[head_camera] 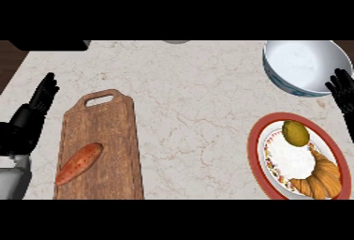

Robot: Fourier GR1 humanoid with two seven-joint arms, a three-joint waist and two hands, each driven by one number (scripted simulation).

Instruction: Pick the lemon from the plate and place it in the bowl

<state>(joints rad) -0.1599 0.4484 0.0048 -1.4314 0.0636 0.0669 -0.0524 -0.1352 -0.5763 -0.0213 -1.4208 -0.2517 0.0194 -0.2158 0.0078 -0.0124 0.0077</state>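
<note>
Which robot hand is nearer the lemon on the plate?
Right. The right robot hand is just above-right of the lemon, beside the bowl; the left robot hand rests at the far left edge.

Yellow-green lemon [296, 132] on plate [258, 140], bowl [276, 70] empty

Marble counter [194, 93], wooden board [104, 136], glossy bowl [304, 63]
</note>
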